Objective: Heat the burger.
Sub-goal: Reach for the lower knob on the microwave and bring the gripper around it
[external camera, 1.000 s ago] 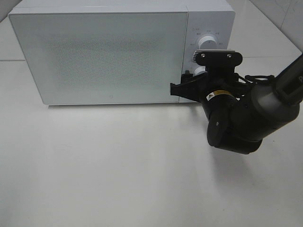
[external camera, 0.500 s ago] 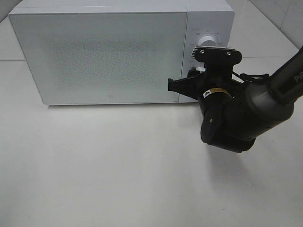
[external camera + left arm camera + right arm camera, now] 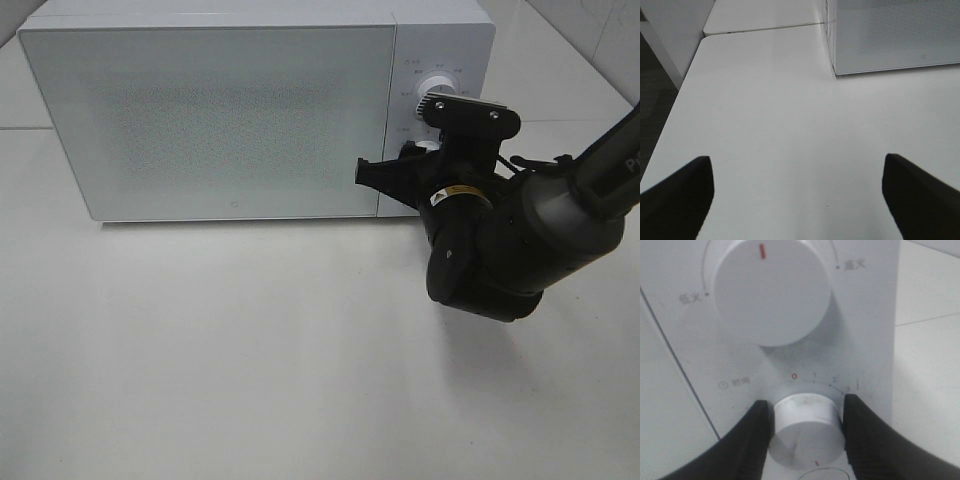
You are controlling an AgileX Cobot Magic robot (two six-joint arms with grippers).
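Twisting slightly since a second ago, my right jaws are clamped on the lower timer knob (image 3: 807,432) of the microwave (image 3: 210,110), so I judge the timer is being wound. The burger is out of sight, presumably behind the shut door (image 3: 220,120). My left jaws hang open over the counter (image 3: 790,110); only the upper dial (image 3: 772,290) sits close to the knob.

The white microwave (image 3: 258,110) stands upright, its door (image 3: 205,120) shut.

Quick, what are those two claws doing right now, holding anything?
Left gripper: open, holding nothing.
Right gripper: closed on the lower knob.
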